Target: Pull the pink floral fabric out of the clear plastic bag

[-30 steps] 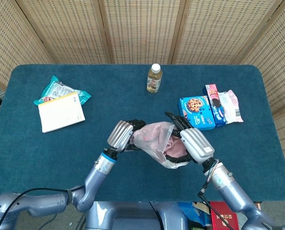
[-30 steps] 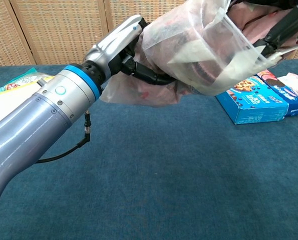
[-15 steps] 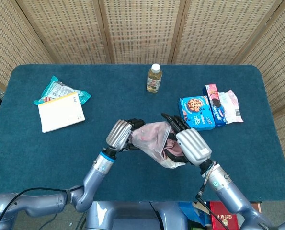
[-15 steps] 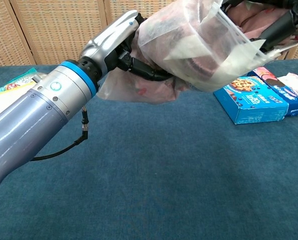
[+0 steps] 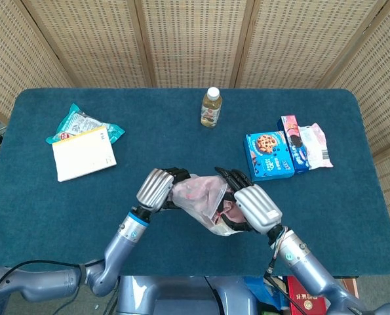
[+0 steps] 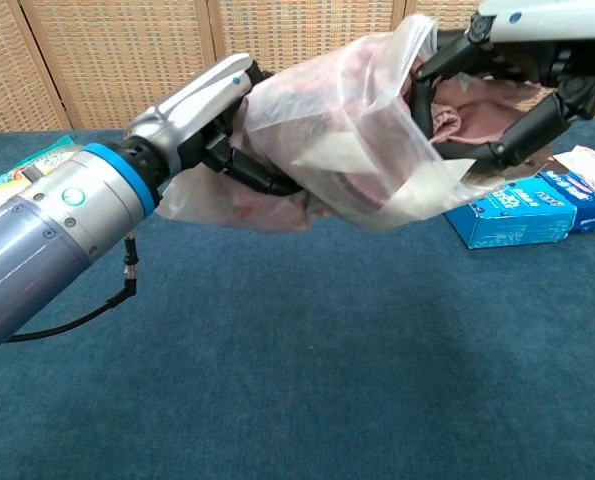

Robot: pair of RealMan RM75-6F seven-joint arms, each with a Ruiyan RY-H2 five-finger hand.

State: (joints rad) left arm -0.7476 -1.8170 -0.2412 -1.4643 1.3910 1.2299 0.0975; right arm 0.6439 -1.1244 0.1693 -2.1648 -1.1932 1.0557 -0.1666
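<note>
Left hand (image 6: pixel 192 110) grips clear plastic bag (image 6: pixel 327 150) aloft; right hand (image 6: pixel 517 75) pinches pink floral fabric (image 6: pixel 457 115) at mouth. Risk: bag dragged along, or thin film tears.

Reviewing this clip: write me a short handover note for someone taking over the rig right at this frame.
Left hand: grips the closed end of the clear plastic bag, held above the table.
Right hand: at the bag's mouth, fingers around the pink floral fabric.
Done: bag lifted, fabric grasped at the opening.
Left: most of the fabric sits inside the bag; draw it out, probably by pulling the hands apart, left holding the bag.
</note>
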